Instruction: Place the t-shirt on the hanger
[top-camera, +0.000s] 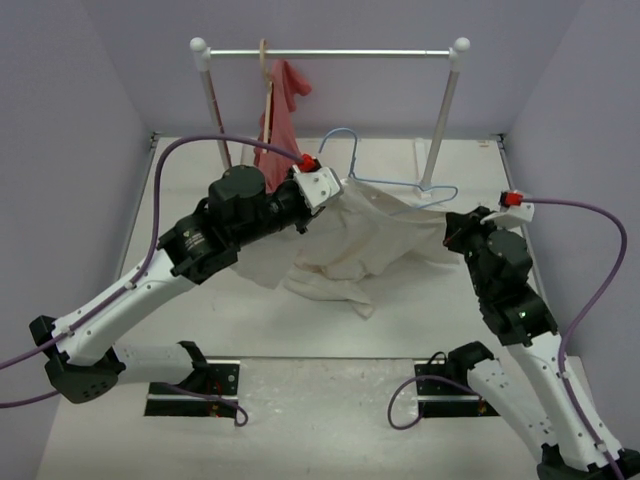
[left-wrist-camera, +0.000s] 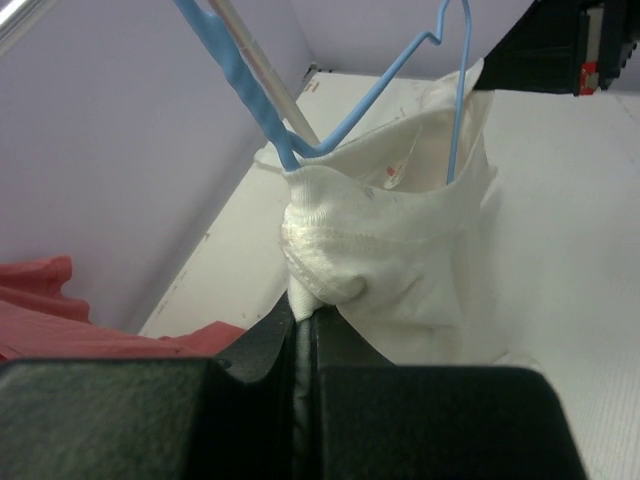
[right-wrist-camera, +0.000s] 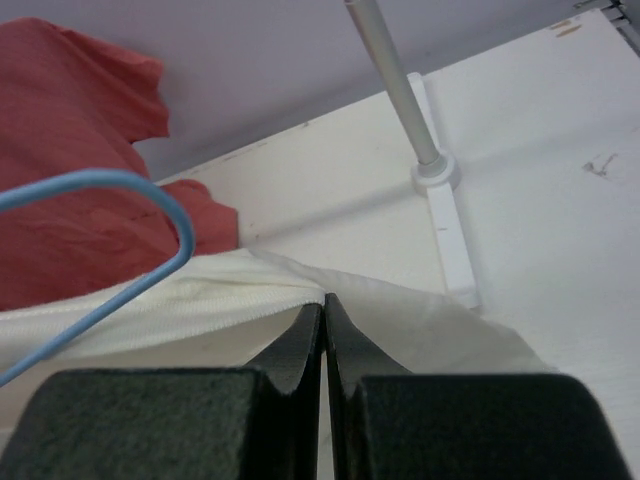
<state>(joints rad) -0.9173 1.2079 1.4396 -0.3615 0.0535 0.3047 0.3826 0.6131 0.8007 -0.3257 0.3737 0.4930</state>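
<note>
The cream t-shirt (top-camera: 365, 235) is stretched between both grippers above the table, its lower part sagging onto the surface. My left gripper (top-camera: 335, 195) is shut on a bunched fold of the t-shirt (left-wrist-camera: 340, 260). My right gripper (top-camera: 452, 228) is shut on the t-shirt's edge (right-wrist-camera: 250, 295). The light-blue hanger (top-camera: 400, 190) lies partly inside the shirt's opening, its hook (top-camera: 342, 135) pointing toward the rack. In the left wrist view the hanger (left-wrist-camera: 350, 115) pokes up out of the cloth. It also shows in the right wrist view (right-wrist-camera: 120, 250).
A clothes rail (top-camera: 330, 52) on two white posts stands at the back, its right foot (right-wrist-camera: 445, 220) close to my right gripper. A red garment (top-camera: 280, 120) hangs from its left part. Lilac walls close in the sides.
</note>
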